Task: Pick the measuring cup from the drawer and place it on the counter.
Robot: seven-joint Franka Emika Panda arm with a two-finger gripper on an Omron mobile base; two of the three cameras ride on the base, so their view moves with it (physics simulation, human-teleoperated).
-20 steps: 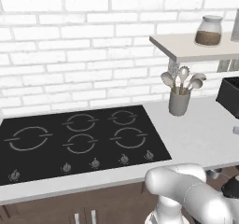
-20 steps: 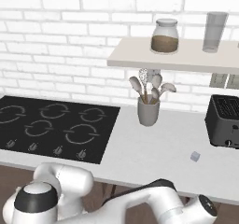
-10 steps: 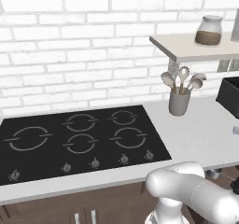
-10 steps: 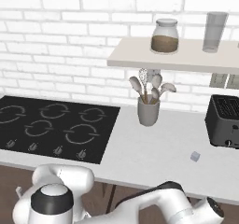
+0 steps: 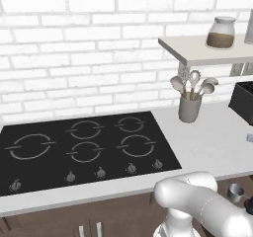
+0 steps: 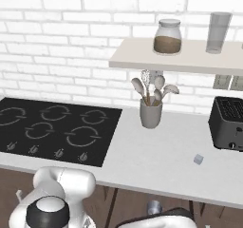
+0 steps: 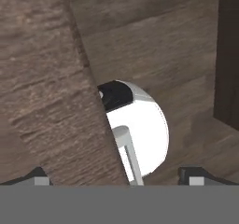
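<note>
Since a second ago the white arm has sunk lower below the bench (image 5: 207, 142). Left base view: the measuring cup (image 5: 236, 192) sits at four o'clock, under the bench front. Right base view: it shows at six o'clock. Hand view: the tool (image 7: 116, 177) stands wide, both tips apart, holding nothing, wood close ahead.

A small shiny grey measuring cup (image 5: 236, 192) sits below the counter's (image 5: 207, 142) front edge — upright, round mouth open upward, down in the dark wood space under the worktop. From the right base view the cup (image 6: 154, 207) shows just beneath the thick pale edge. The counter (image 6: 156, 160) — smooth, grey-white — runs along the white brick wall.
</note>
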